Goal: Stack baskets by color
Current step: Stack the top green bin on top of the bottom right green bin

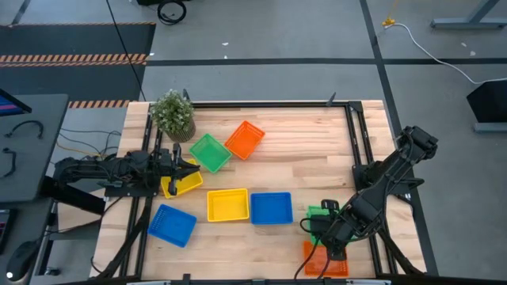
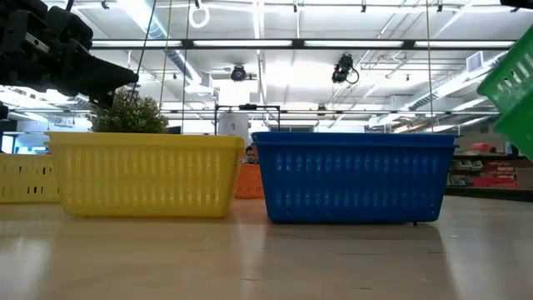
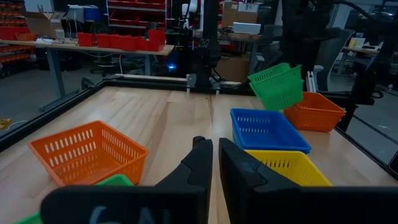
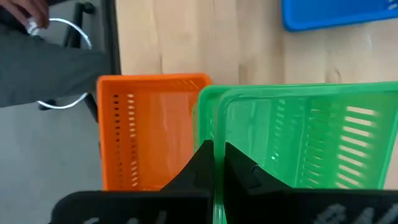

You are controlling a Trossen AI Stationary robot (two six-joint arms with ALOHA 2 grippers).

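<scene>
Right gripper (image 1: 331, 230) sits near the front right corner of the table (image 1: 317, 158), fingers pinched on the rim of a green basket (image 1: 319, 214); in the right wrist view the rim (image 4: 219, 155) runs between the two dark fingers. That basket is lifted and tilted, seen high at the edge of the low view (image 2: 512, 83), clear of the table top. Just beside it, an orange basket (image 1: 325, 261) rests at the table's front edge, close to the right frame rail. Left gripper (image 1: 190, 166) is at the left side, fingers nearly pressed together with only a thin slit between them, holding nothing, hovering over a yellow basket (image 1: 181, 184) that lies against the left edge. A second green basket (image 1: 210, 152) and a second orange basket (image 1: 245, 139) lie touching at a corner, tilted, near the potted plant (image 1: 173, 113) at the back left. A yellow basket (image 1: 228, 205) and a blue basket (image 1: 271, 208) sit side by side mid-front, edges nearly touching. Another blue basket (image 1: 172, 225) lies skewed at the front left. Bare wood spans the back right quarter and the centre strip between the basket groups.
</scene>
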